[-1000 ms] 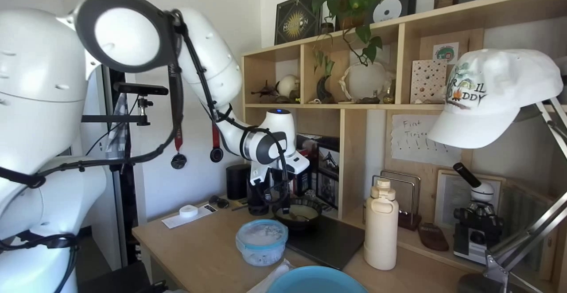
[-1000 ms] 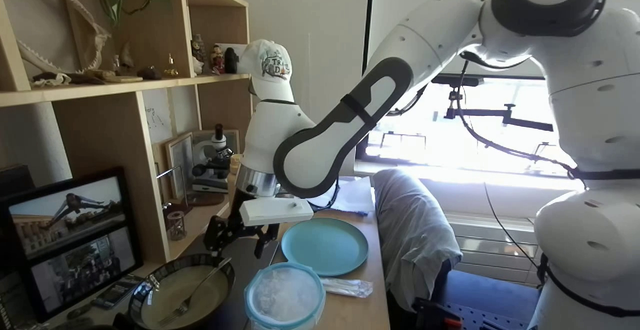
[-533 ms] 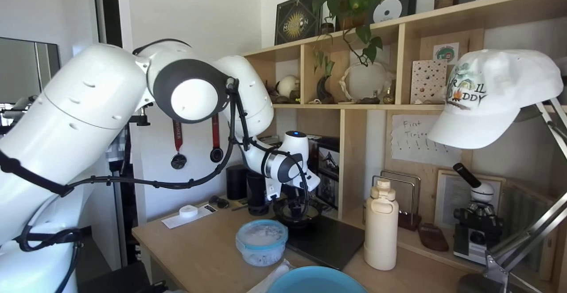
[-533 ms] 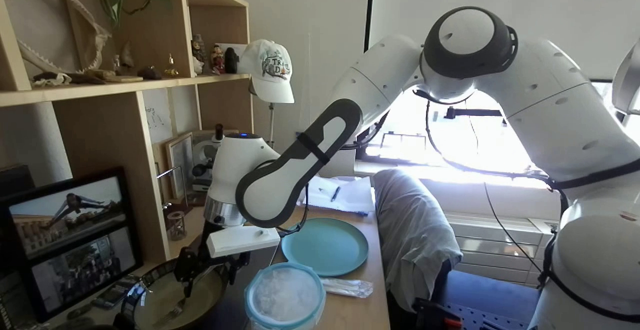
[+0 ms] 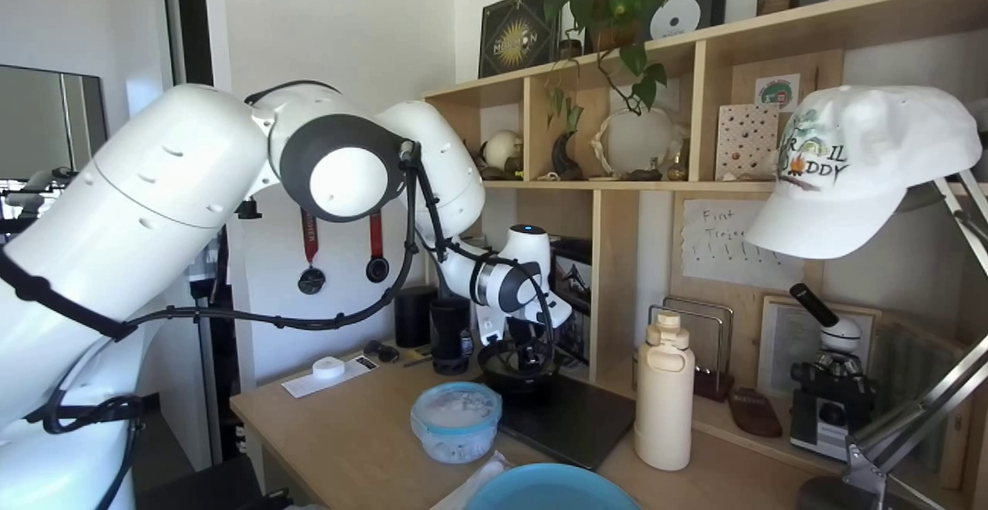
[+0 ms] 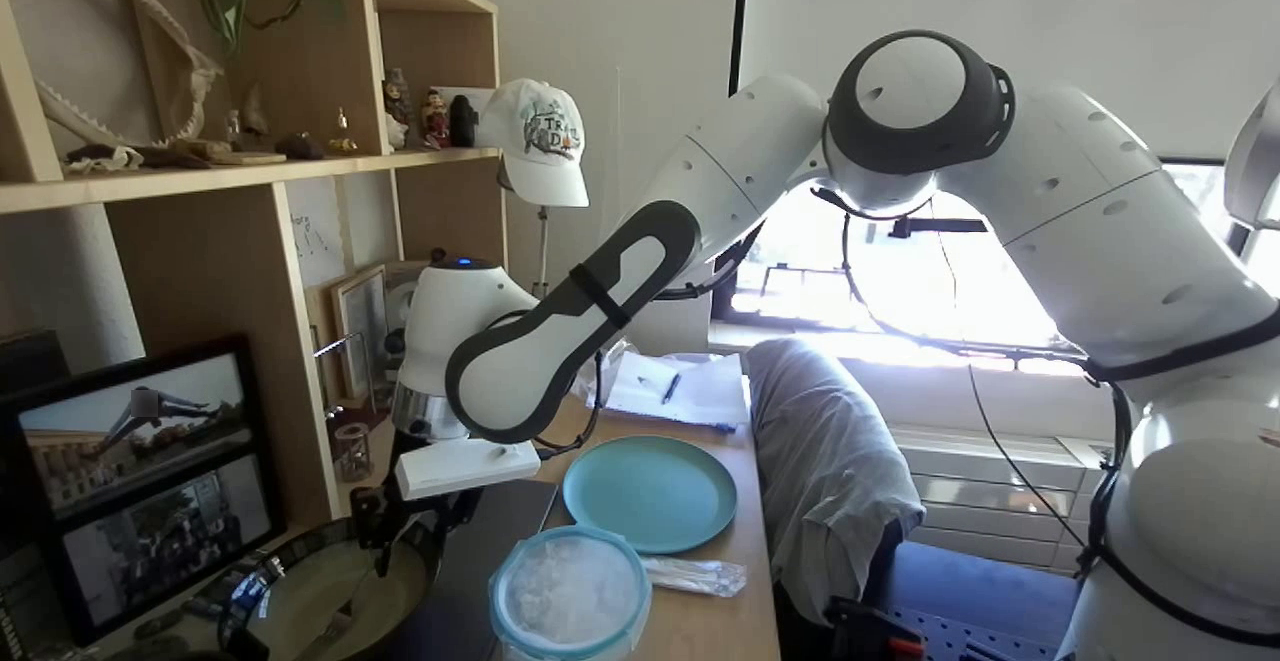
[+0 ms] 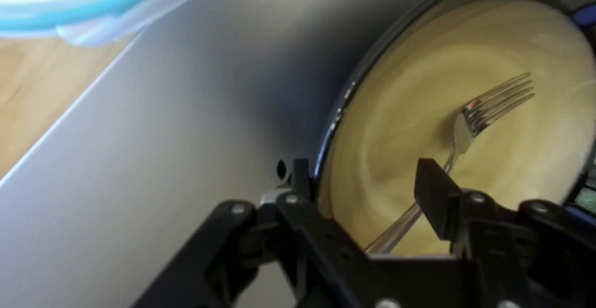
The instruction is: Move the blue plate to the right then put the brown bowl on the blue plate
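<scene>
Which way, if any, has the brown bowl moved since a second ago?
Yes, the brown bowl has shifted slightly left in an exterior view, away from the lidded container.

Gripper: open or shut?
The gripper is open: its fingers stand apart in the wrist view, the rim of the brown bowl and a fork handle visible between.

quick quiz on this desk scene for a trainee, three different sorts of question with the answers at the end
1. Which utensil rests in the brown bowl?
2. True or false: the blue plate lies apart from the bowl.
3. In the wrist view, how many of the fingertips of the gripper show over the inside of the bowl? a) none b) one c) both

Key: 1. a fork; 2. true; 3. b
</scene>
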### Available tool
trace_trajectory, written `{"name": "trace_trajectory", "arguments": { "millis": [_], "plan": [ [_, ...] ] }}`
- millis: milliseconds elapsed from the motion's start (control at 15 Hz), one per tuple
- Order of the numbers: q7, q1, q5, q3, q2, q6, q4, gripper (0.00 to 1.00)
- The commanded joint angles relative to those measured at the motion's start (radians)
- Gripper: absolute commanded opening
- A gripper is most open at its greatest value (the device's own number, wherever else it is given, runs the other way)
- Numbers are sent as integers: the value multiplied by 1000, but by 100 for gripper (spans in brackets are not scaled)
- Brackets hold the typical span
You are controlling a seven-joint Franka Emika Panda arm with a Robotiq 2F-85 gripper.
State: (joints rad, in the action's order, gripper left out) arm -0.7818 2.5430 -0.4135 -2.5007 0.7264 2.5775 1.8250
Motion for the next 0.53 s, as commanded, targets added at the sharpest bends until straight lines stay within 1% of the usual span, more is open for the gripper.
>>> {"name": "trace_trajectory", "arguments": {
  "millis": [0,133,200,333,400,467],
  "plan": [
    [-7,26,-19,-24,-11,-32,-13,29],
    [-10,26,-23,-29,-13,-31,-5,16],
    [-12,25,-26,-32,-14,-30,-1,7],
    [-18,24,-29,-36,-17,-29,5,3],
    [-20,23,-29,-36,-23,-26,7,7],
    [-22,21,-29,-36,-27,-25,10,7]
  ]
}}
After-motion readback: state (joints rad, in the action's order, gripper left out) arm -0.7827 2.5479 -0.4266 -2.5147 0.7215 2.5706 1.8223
